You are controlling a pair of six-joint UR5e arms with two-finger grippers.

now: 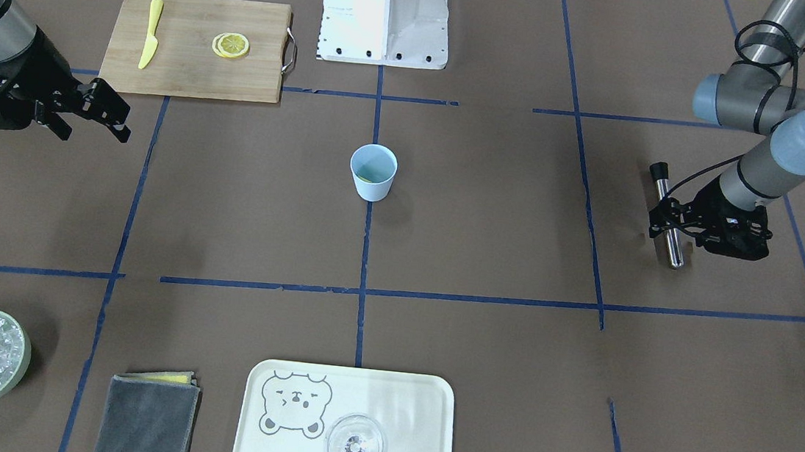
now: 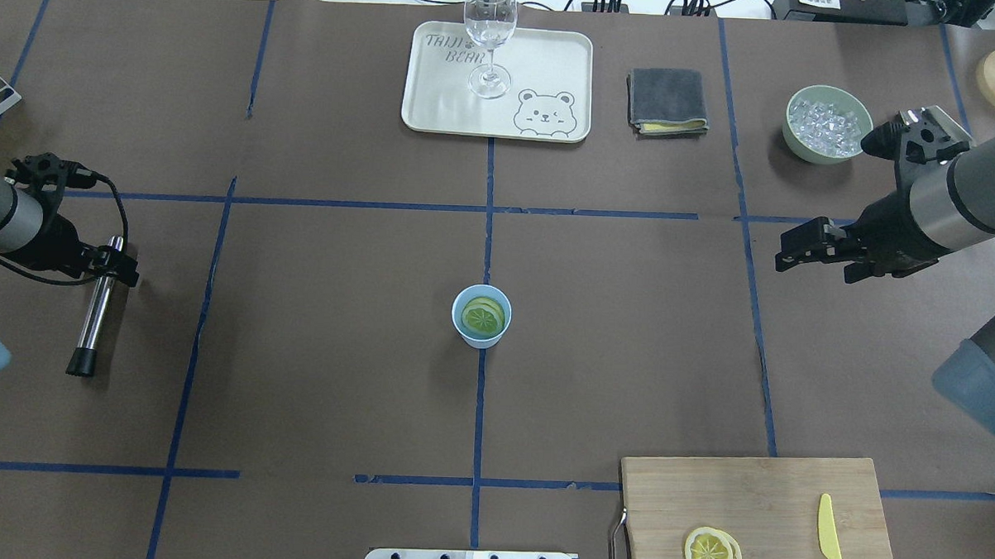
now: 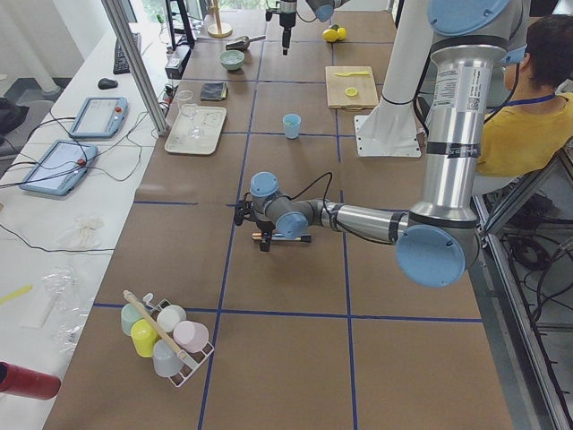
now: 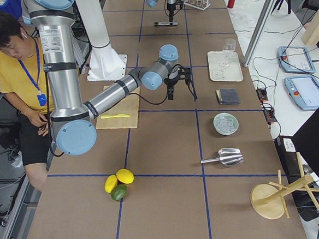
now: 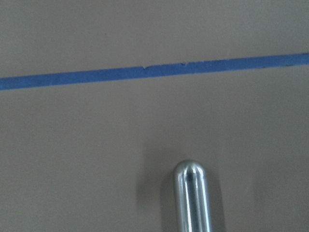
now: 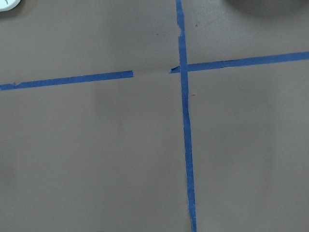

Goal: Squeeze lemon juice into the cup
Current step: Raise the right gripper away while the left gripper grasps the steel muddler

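The light-blue cup (image 1: 373,171) (image 2: 481,315) stands upright at the table's centre on a blue tape line. A lime slice (image 2: 483,317) lies flat inside it, cut face up. Two overlapping lemon slices (image 1: 231,45) (image 2: 712,553) rest on the wooden cutting board (image 1: 189,65). My right gripper (image 1: 114,113) (image 2: 788,247) hovers open and empty beside the board, well apart from the cup. My left gripper (image 1: 667,220) (image 2: 110,270) is closing on a metal rod (image 1: 670,230) (image 5: 191,198) lying on the table, far from the cup.
A yellow plastic knife (image 1: 150,32) lies on the board. On the operators' side are a cream tray (image 1: 413,419) with a clear glass (image 1: 355,446), a folded grey cloth (image 1: 147,419) and a green bowl (image 1: 21,348) of ice. A standing person (image 4: 18,63) is beside the robot.
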